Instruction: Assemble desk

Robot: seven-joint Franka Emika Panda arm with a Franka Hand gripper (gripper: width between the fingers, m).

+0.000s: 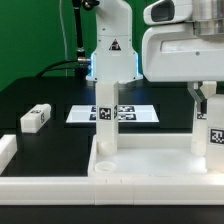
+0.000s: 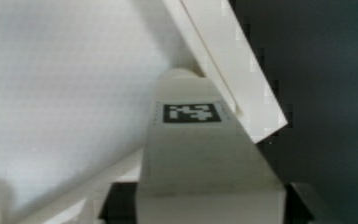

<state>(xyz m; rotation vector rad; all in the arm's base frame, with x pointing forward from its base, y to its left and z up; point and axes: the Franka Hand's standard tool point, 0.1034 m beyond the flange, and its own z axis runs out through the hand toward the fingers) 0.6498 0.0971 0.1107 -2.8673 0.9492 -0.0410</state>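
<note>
jaws closed down to leg width on the gripped leg (image 2: 204, 165). wrist view shows a dark pad (image 2: 119, 203) flush on each side of it with no gap visible. the tag (image 2: 190, 112) on that leg faces the wrist camera. in the exterior view the leg stands upright straight below the jaws, its lower end at the tabletop (image 1: 150, 168) near the corner on the exterior view's right. can't tell if it is seated in the socket. the tabletop lies flat on the black table (image 1: 40, 95) directly under the jaws, rim up. in the wrist view its white surface and raised rim sit just past the gripped leg.

standing leg (image 1: 105, 128) is upright on the tabletop, well apart from the jaws toward the exterior view's left, tag facing the camera. loose leg (image 1: 35, 120) lies on the table, farther from the jaws again on that side, touching nothing. marker board (image 1: 135, 114) lies flat beyond the tabletop, behind the standing leg, apart from the jaws. white border bar (image 1: 6, 150) is at the far edge from the jaws.
</note>
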